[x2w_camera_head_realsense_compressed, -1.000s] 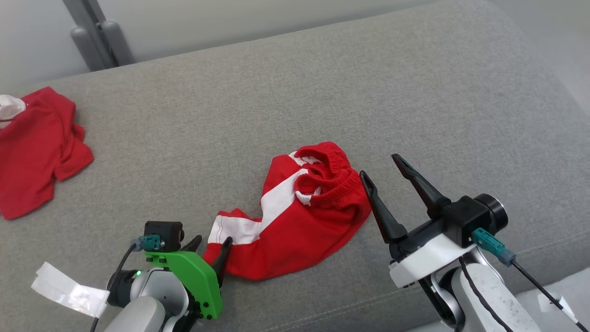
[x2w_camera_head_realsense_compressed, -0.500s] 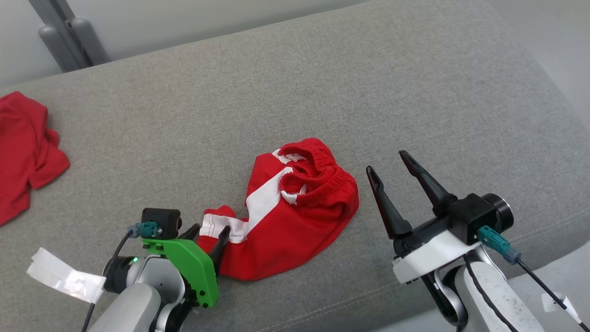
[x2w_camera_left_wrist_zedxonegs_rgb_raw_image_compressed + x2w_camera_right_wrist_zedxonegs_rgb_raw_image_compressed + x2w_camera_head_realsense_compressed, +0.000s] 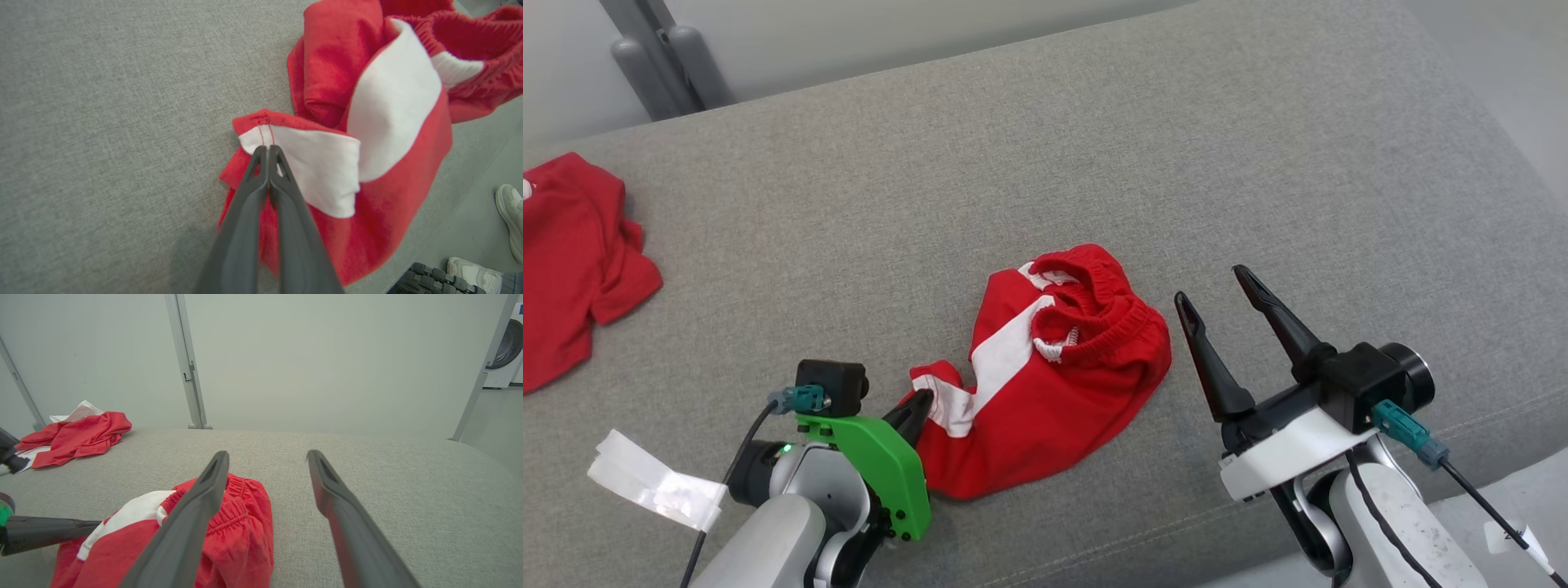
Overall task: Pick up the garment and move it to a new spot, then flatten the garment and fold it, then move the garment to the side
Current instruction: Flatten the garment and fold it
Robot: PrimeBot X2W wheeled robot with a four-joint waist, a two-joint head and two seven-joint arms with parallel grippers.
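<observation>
Red shorts (image 3: 1045, 392) with a white side stripe lie crumpled near the front edge of the grey upholstered surface (image 3: 1094, 147) in the head view, the gathered waistband bunched at the far right end and one leg hem trailing toward the near left; the left hand (image 3: 921, 402) is clamped on that hem, its two dark fingers pressed together with the white edge pinched between them; the right hand (image 3: 1210, 284) hovers just right of the waistband, fingers spread wide and holding nothing; a second red garment (image 3: 572, 261) lies well apart at the left edge.

From the left wrist, the fingers meet at their tips on the white corner of the hem, beside a line of red stitching; pale shoes (image 3: 510, 216) of a person stand on the floor at the lower right.

From the right wrist, the spread fingers frame bare grey fabric; one of them overlaps the waistband, though whether it touches I cannot tell; a washing machine (image 3: 504, 347) stands at the far right.
</observation>
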